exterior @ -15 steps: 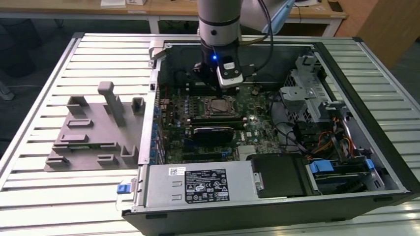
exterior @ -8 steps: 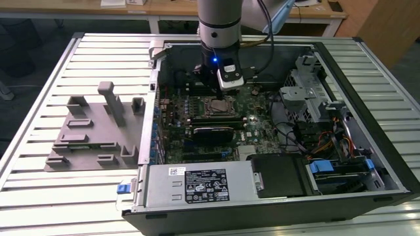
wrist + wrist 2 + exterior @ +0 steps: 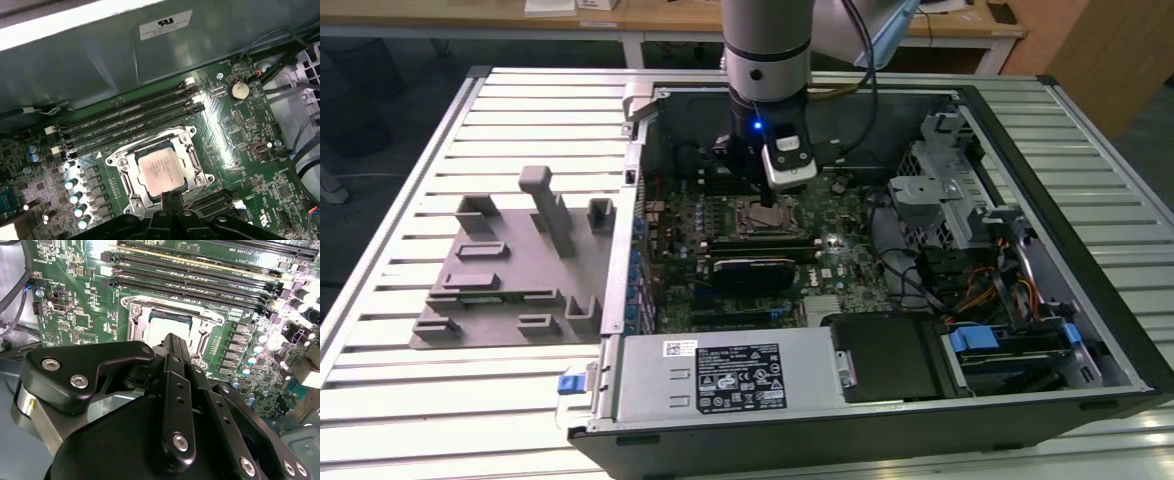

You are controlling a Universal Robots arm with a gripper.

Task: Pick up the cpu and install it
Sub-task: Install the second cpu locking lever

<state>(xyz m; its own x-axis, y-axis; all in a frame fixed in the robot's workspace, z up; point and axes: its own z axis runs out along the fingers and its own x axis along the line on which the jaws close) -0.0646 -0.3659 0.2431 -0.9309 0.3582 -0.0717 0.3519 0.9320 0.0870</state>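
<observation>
CPU (image 3: 161,172), a pale silver-topped square, lies flat inside the metal-framed socket (image 3: 192,150) at lower centre of the first wrist view; in the second wrist view it shows as a pale patch (image 3: 161,329) at mid-frame, partly hidden by the black linkage. That socket sits on the green motherboard (image 3: 240,130), and four long black memory slots (image 3: 130,122) run side by side just beside the socket frame. The motherboard is mounted in an open computer case (image 3: 1067,190) lying on its side across the slatted metal worktop (image 3: 520,100). In the exterior view the case fills the centre and right of the frame, and also holds a long black module (image 3: 754,245) just below the socket, a silver power supply box (image 3: 720,375) along its lower edge, a tangle of cables (image 3: 934,280) and drive bays with blue tabs (image 3: 974,338) at lower right.

The gripper (image 3: 169,196) hangs straight above the socket from the grey arm (image 3: 767,50), its fingers (image 3: 172,197) drawn together into one narrow black tip at the edge of the chip, clenched with nothing between them; whether the tip touches the chip I cannot tell.

Left of the case in the exterior view, a grey plastic fixture (image 3: 507,280) with upright blocks lies on the worktop
</observation>
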